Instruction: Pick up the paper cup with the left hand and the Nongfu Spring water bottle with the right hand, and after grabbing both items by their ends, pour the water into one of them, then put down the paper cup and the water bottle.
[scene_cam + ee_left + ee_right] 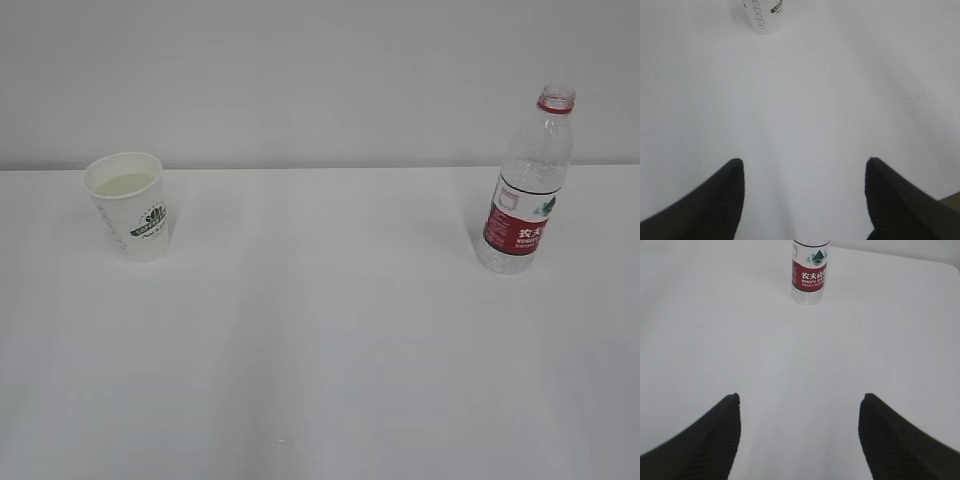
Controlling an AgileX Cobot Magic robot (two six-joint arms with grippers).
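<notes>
White table (330,350); only exterior view shows liquid inside paper cup (130,204).

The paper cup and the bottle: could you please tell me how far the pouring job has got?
Possibly done: the paper cup holds liquid, the water bottle looks nearly empty, and both stand upright on the table. In hand: nothing; left pincer and right pincer are open and clear. Left: seemingly nothing.
</notes>
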